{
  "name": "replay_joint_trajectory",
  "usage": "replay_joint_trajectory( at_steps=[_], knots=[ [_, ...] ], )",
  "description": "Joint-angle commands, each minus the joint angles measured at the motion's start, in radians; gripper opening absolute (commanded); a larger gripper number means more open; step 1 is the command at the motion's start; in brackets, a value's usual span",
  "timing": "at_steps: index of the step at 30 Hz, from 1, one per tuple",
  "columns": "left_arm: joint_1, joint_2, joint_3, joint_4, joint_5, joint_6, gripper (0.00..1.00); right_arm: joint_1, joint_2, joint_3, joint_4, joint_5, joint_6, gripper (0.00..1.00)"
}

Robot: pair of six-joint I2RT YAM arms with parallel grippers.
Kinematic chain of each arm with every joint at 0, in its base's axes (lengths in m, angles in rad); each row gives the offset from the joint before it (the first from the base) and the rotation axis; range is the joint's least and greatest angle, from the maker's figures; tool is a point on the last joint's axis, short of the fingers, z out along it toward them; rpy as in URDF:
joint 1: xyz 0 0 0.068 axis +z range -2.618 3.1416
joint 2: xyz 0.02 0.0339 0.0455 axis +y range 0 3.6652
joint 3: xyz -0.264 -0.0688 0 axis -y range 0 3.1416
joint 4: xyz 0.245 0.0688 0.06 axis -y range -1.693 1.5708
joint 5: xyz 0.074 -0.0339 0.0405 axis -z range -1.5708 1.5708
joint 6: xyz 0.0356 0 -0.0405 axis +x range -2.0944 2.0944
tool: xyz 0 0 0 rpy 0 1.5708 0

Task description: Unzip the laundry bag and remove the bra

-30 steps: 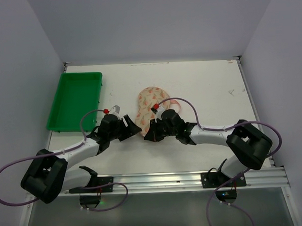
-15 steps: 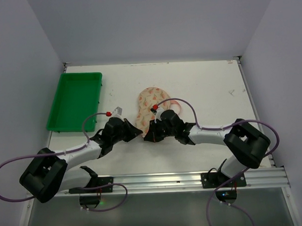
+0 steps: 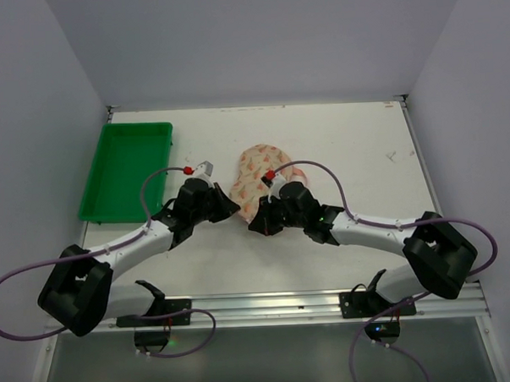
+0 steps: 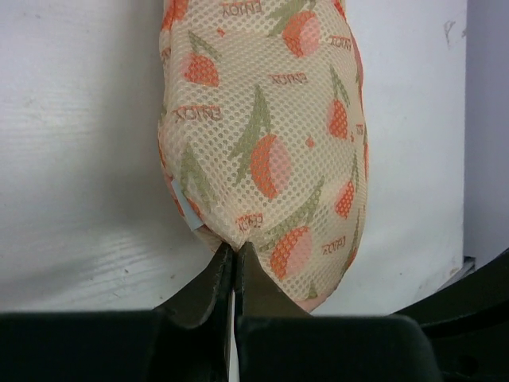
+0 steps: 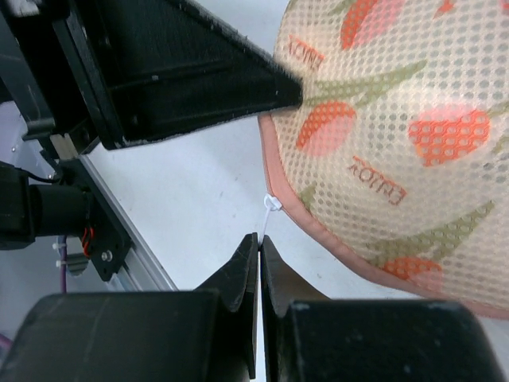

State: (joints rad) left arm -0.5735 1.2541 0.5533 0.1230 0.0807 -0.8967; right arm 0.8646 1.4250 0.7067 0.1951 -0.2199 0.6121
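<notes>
Two grippers are working the near end of the laundry bag (image 3: 253,169), which is mid-table (image 3: 354,144) with that end held up, well right of the green tray (image 3: 123,176). The left gripper (image 4: 235,256) is showing jaws together, pinching the mesh at the bag's near tip, so it is acting as the anchor. The right gripper (image 5: 258,247) is showing jaws together on a thin white pull cord (image 5: 268,212) hanging off the pink zip edging (image 5: 318,232); I'm reading that as the zip pull, but the slider itself is too small to make out. The bag is looking fully zipped and no bra is showing. To do this step well, I'd be pulling the cord along the line of the edging, not away from it, and low to the table, while the left is holding tension so the fabric isn't bunching ahead of the slider. Risk: that cord is thin and could be slipping out of the pads. Pose: both arms are reaching forward and low, forearms angling inward, wrists nearly meeting at the bag's near end.
</notes>
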Motion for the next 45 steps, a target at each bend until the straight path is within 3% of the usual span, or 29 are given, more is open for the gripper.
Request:
replay_joint_trajectory(
  at_steps=[1, 10, 13, 17, 18, 20, 21, 24, 27, 35, 38, 41, 42, 45],
  knots=[
    [0.037, 0.05, 0.102, -0.06, -0.058, 0.182, 0.0, 0.01, -0.041, -0.01, -0.033, -0.036, -0.021, 0.0],
    [0.057, 0.16, 0.215, -0.118, -0.117, 0.444, 0.0, 0.01, -0.046, -0.021, -0.019, -0.052, -0.023, 0.0],
    [0.058, 0.171, 0.215, -0.121, -0.101, 0.438, 0.01, 0.01, -0.026, -0.015, 0.001, -0.062, -0.022, 0.0],
    [0.058, 0.125, 0.189, -0.125, -0.091, 0.339, 0.25, 0.01, 0.015, 0.002, 0.05, -0.09, -0.006, 0.0],
    [0.06, 0.114, 0.177, -0.178, -0.097, 0.305, 0.35, 0.01, 0.025, 0.007, 0.073, -0.093, -0.005, 0.0],
    [0.058, 0.087, 0.155, -0.187, -0.088, 0.207, 0.44, 0.01, 0.055, 0.022, 0.093, -0.096, 0.005, 0.0],
    [0.058, 0.076, 0.13, -0.186, -0.085, 0.176, 0.6, 0.01, 0.066, 0.028, 0.11, -0.095, 0.006, 0.0],
    [0.058, 0.021, 0.053, -0.142, -0.026, 0.069, 0.83, 0.01, 0.106, 0.051, 0.128, -0.096, 0.005, 0.0],
    [0.058, -0.037, -0.033, -0.039, 0.025, -0.034, 0.87, 0.01, 0.129, 0.066, 0.151, -0.104, -0.003, 0.0],
    [-0.018, -0.068, -0.112, 0.089, 0.036, -0.171, 0.84, 0.01, 0.153, 0.074, 0.164, -0.099, -0.009, 0.0],
    [-0.052, -0.033, -0.096, 0.099, 0.002, -0.177, 0.76, 0.01, 0.149, 0.07, 0.165, -0.098, -0.009, 0.0],
    [-0.057, -0.015, -0.081, 0.098, -0.004, -0.176, 0.5, 0.01, 0.134, 0.062, 0.158, -0.093, -0.012, 0.0],
    [-0.058, -0.015, -0.076, 0.086, -0.013, -0.171, 0.31, 0.01, 0.129, 0.059, 0.147, -0.09, -0.012, 0.0],
    [-0.058, -0.025, -0.046, 0.018, -0.061, -0.139, 0.07, 0.01, 0.1, 0.047, 0.113, -0.076, -0.02, 0.0]
  ],
)
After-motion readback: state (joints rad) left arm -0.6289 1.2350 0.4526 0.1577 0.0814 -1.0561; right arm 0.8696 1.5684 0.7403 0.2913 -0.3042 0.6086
